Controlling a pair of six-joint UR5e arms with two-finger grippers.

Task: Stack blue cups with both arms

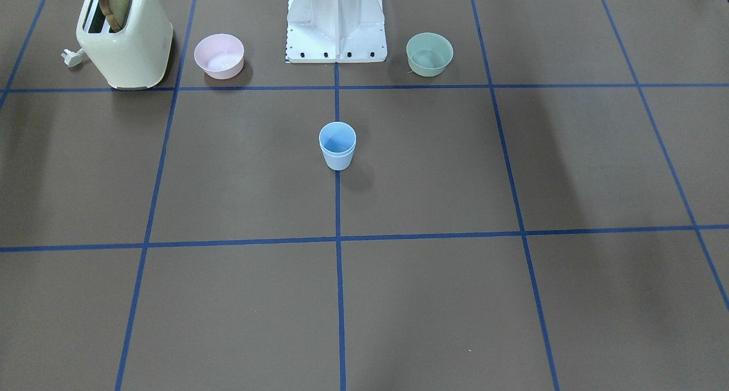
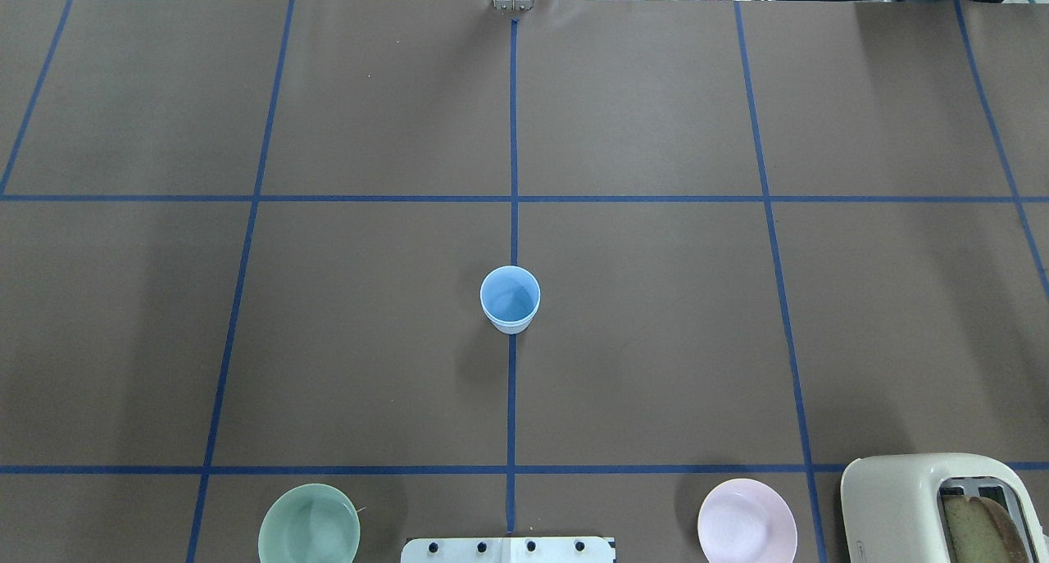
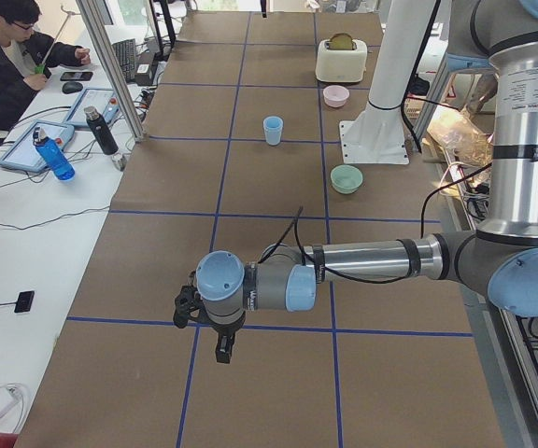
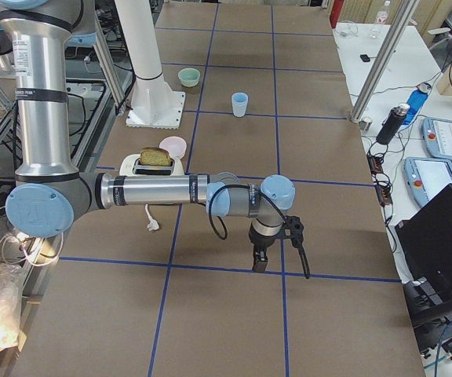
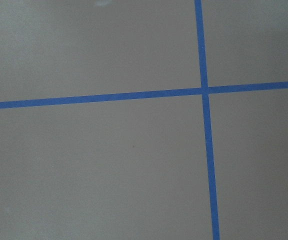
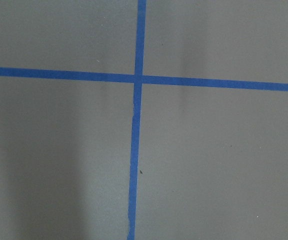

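Observation:
One light-blue cup (image 1: 337,146) stands upright on the centre tape line, also in the overhead view (image 2: 510,299) and both side views (image 3: 273,130) (image 4: 240,104). A second rim line shows just inside its mouth, as of one cup nested in another; no separate second cup is in view. My left gripper (image 3: 223,353) hangs low over the table far from the cup, seen only from the side. My right gripper (image 4: 258,261) hangs likewise at the other end. I cannot tell whether either is open or shut. Both wrist views show only brown paper and blue tape.
A cream toaster (image 1: 125,38) with bread, a pink bowl (image 1: 219,55) and a pale green bowl (image 1: 429,53) stand near the white mounting base (image 1: 336,27). A seated operator (image 3: 7,56), bottles and tablets are beside the table's far long edge.

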